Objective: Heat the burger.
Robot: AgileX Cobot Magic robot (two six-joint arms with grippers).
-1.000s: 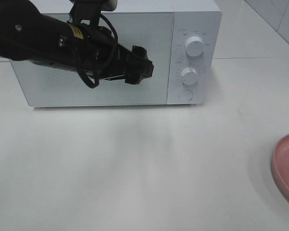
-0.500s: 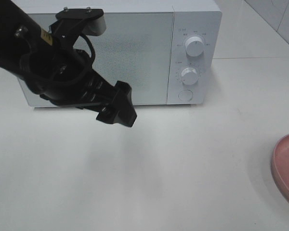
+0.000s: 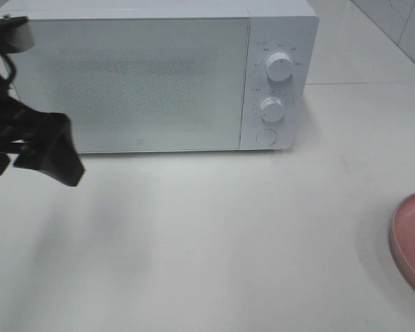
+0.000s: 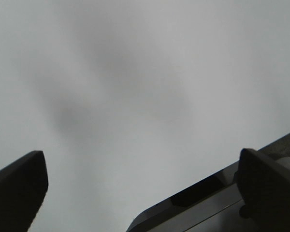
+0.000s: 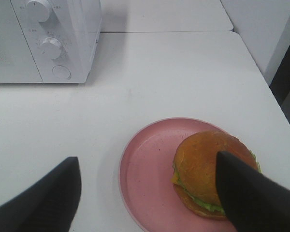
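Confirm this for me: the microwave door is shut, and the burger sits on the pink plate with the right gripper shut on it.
One thing is wrong. The right gripper is open, its fingers apart above the burger without holding it, as the right wrist view shows. The rest stands: the microwave door is shut and the burger sits on the pink plate.

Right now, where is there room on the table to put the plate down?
The widest bare patch of the table lies in front of the microwave, between the left gripper and the pink plate. The far right is crowded: the burger sits on that plate under the right gripper.
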